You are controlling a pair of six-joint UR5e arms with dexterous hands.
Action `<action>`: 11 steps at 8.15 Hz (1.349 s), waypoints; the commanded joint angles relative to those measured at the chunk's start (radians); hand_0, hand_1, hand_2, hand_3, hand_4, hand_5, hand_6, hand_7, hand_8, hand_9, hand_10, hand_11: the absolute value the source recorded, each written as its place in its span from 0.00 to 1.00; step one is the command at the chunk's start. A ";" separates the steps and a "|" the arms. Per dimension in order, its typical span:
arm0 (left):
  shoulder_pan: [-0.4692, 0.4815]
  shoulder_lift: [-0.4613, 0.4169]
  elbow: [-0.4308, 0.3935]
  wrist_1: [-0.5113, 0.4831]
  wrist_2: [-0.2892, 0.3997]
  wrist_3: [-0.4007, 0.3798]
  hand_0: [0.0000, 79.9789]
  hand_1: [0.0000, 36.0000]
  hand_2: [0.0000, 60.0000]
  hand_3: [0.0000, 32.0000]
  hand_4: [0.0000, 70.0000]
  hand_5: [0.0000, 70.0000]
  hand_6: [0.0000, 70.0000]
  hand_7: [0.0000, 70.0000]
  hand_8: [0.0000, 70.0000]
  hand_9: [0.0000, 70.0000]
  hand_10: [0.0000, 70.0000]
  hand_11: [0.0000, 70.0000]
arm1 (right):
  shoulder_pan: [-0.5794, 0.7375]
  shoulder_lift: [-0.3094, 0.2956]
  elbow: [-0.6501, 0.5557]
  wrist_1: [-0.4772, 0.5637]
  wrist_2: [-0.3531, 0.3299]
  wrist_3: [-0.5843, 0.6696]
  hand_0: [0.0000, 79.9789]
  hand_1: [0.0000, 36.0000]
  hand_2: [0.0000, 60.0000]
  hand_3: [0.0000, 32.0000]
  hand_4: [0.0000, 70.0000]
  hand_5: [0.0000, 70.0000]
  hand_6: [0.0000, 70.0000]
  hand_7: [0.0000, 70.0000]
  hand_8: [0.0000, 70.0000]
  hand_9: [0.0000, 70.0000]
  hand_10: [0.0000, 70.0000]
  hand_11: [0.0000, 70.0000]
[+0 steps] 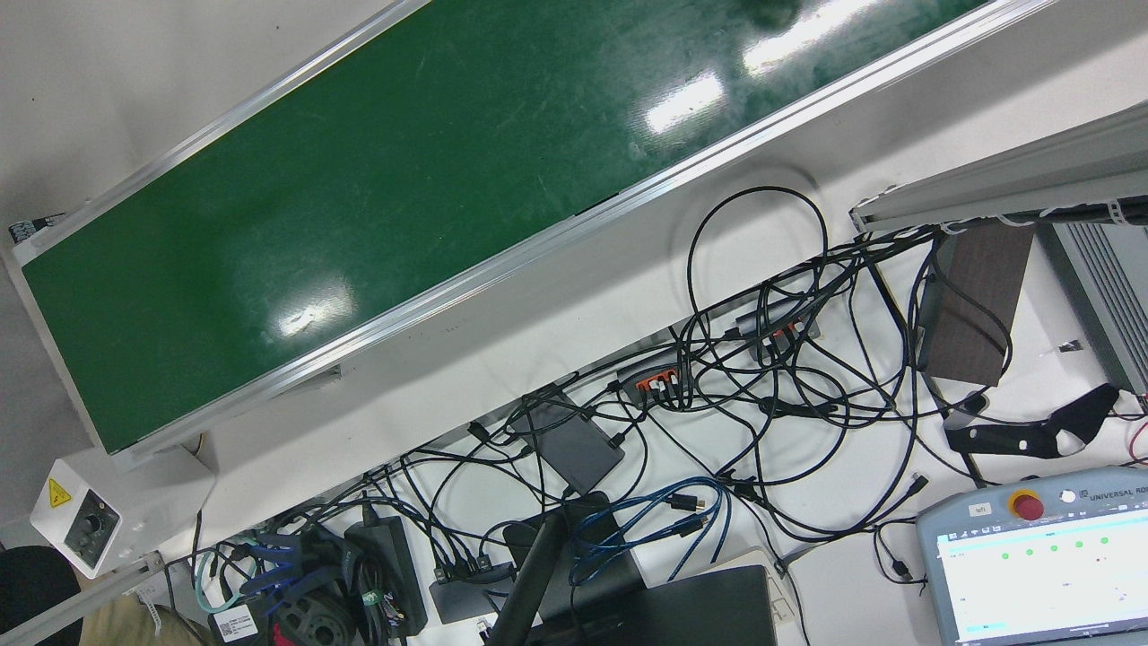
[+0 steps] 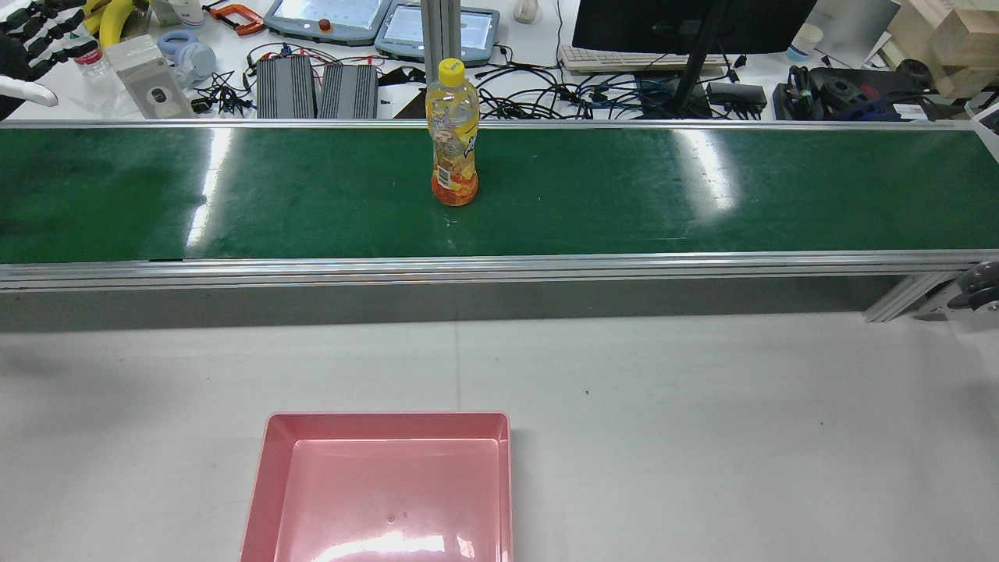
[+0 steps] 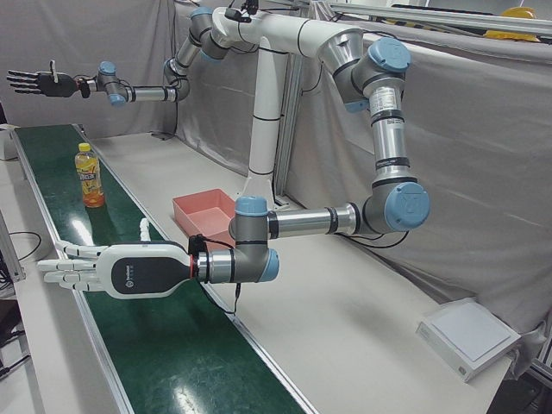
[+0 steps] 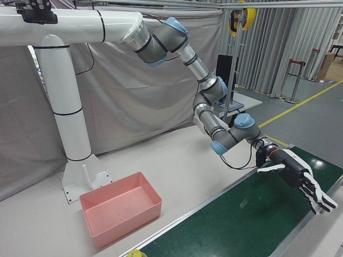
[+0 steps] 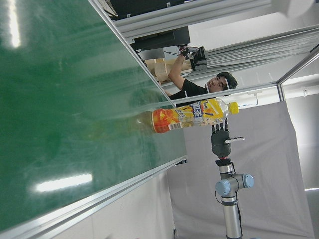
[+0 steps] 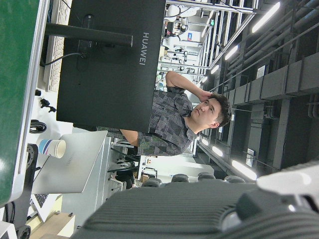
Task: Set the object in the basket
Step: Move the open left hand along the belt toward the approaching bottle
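Juice bottle (image 2: 453,133) stood upright in the middle of the green belt (image 2: 702,195). Pink basket (image 2: 386,488) sat on the white surface (image 2: 702,437), well apart from it. Left hand (image 3: 103,272) and right hand (image 4: 297,179) both hung over the belt, fingers spread, holding nothing.

Glossy green belt (image 2: 624,195), clear plastic bottle (image 2: 453,133).

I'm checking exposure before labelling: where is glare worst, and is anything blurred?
Rear view: white ceiling-light streaks on the green belt and a glare patch in the pink basket; bottle stays sharp. Front view: similar belt glare. Right hand view: hand close and blurred.
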 commanded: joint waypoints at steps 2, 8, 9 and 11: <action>0.115 -0.124 -0.025 0.091 0.000 0.036 0.73 0.33 0.00 0.00 0.16 0.28 0.00 0.07 0.07 0.08 0.13 0.22 | 0.000 0.000 0.000 -0.001 -0.002 0.000 0.00 0.00 0.00 0.00 0.00 0.00 0.00 0.00 0.00 0.00 0.00 0.00; 0.119 -0.123 -0.022 0.086 -0.011 0.045 0.68 0.23 0.00 0.00 0.12 0.23 0.00 0.07 0.04 0.07 0.12 0.20 | 0.000 0.000 0.000 0.000 0.000 0.000 0.00 0.00 0.00 0.00 0.00 0.00 0.00 0.00 0.00 0.00 0.00 0.00; 0.119 -0.123 -0.026 0.085 -0.011 0.045 0.68 0.22 0.00 0.00 0.12 0.22 0.00 0.06 0.05 0.07 0.13 0.21 | 0.000 0.000 0.000 0.000 -0.002 0.000 0.00 0.00 0.00 0.00 0.00 0.00 0.00 0.00 0.00 0.00 0.00 0.00; 0.130 -0.124 -0.028 0.096 -0.011 0.058 0.65 0.11 0.00 0.00 0.10 0.20 0.00 0.05 0.04 0.05 0.11 0.18 | 0.000 -0.002 0.000 -0.001 -0.002 0.000 0.00 0.00 0.00 0.00 0.00 0.00 0.00 0.00 0.00 0.00 0.00 0.00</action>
